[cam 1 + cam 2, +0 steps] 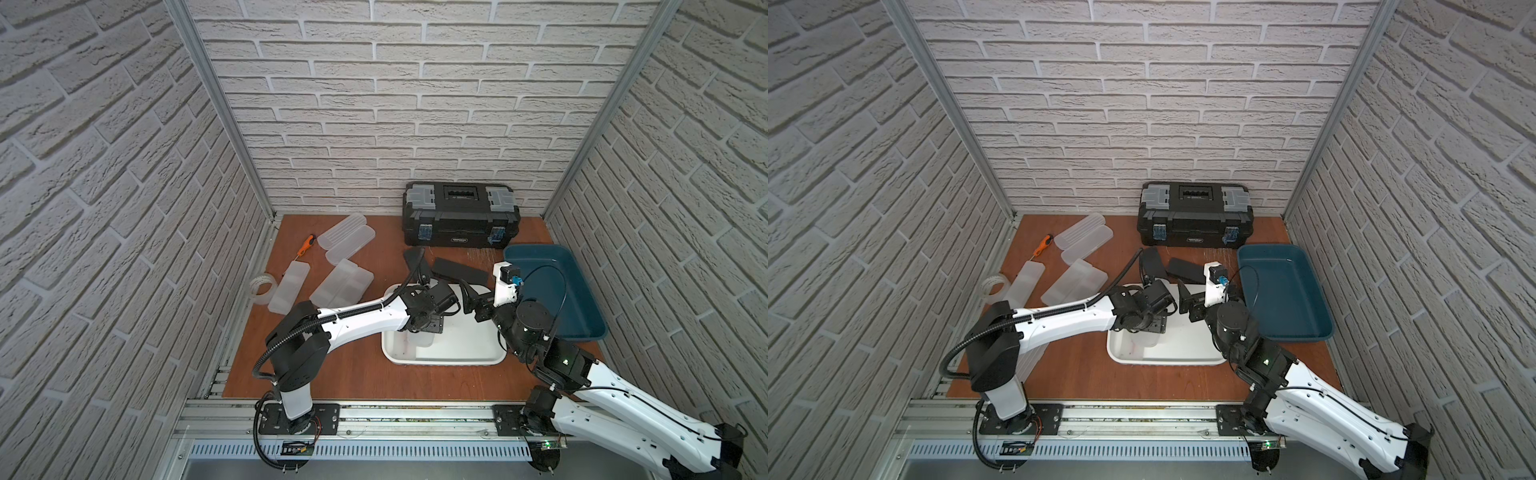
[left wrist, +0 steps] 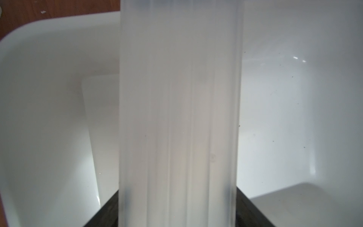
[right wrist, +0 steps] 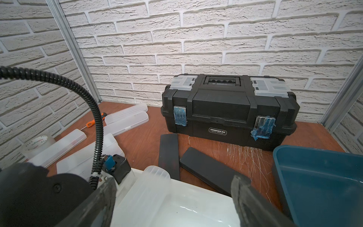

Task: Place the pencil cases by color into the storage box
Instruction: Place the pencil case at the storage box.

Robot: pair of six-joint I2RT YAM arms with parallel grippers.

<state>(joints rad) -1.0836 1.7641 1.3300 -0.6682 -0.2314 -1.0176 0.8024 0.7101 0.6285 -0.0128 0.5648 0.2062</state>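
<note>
Clamping the frosted case (image 2: 178, 108) in our left gripper (image 2: 176, 214) over the white storage box (image 2: 49, 59), we probably group whites there, with the right gripper (image 3: 172, 202) spread and empty.

Toolbox (image 1: 461, 216) at the bench's back edge; right tray (image 1: 582, 307) along its right edge; centre tray (image 1: 465, 345) nearer me, one pencil case (image 2: 178, 118) above it. Two pencil cases (image 1: 459, 270) lie between toolbox and centre tray. Leftward I find more pencil cases (image 1: 343, 282), screwdriver (image 1: 307, 243), tape roll (image 1: 262, 287).

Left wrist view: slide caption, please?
Frosted translucent ribbed pencil case gripped in the jaws above a white plastic tray holding another frosted case.
</note>
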